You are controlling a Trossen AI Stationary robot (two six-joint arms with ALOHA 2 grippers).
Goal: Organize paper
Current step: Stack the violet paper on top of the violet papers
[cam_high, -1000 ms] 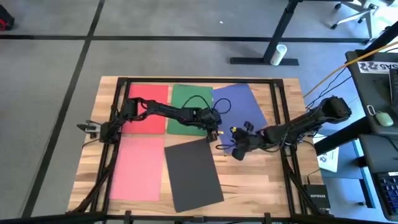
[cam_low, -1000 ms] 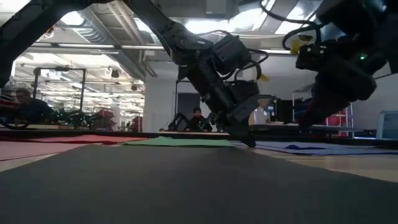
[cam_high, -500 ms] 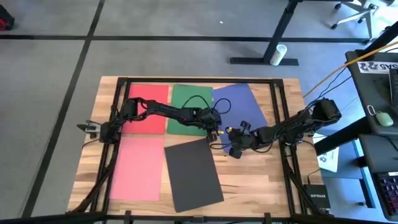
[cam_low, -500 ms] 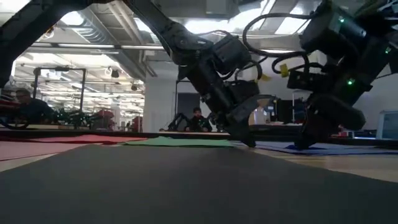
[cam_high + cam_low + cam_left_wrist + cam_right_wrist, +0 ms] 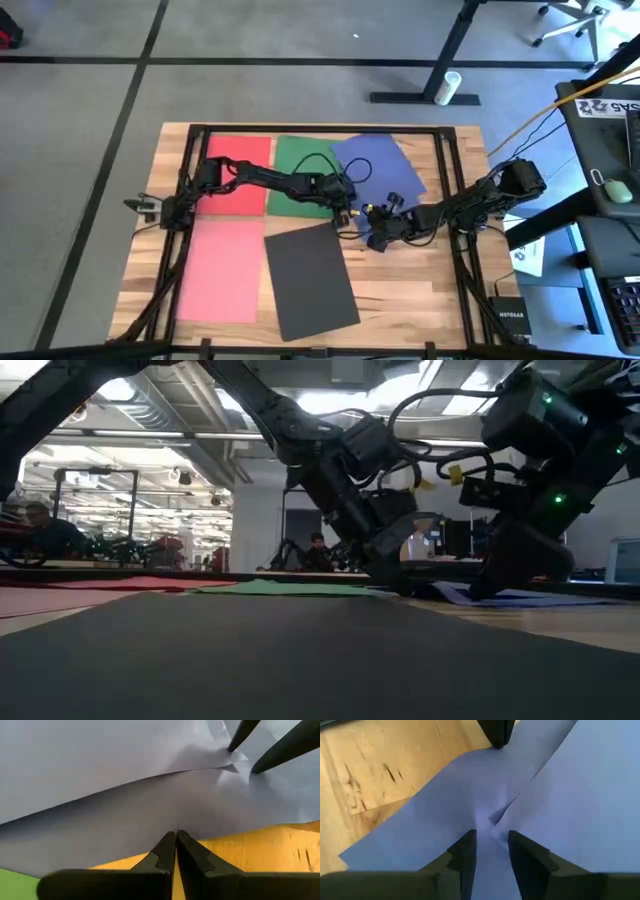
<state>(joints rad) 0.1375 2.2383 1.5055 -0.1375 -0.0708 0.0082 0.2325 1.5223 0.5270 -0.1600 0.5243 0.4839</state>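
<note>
Here the right gripper (image 5: pixel 376 238) is pressing down on the near corner of the blue sheet (image 5: pixel 385 165), its fingers (image 5: pixel 465 855) slightly parted over a raised crease in the paper. The left gripper (image 5: pixel 347 218) is resting fully clenched on the wooden table (image 5: pixel 420 300), just beside that sheet's edge. The red (image 5: pixel 240 165) and green (image 5: pixel 300 160) sheets are lying alongside; the pink (image 5: pixel 220 270) and dark grey (image 5: pixel 308 280) sheets are lying nearer the front.

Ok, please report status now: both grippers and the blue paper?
Left gripper shut, tips on table at blue sheet edge. Right gripper open, pressing down on sheet's near corner; paper buckled there. Dark grey sheet beside, nothing blocking.
</note>
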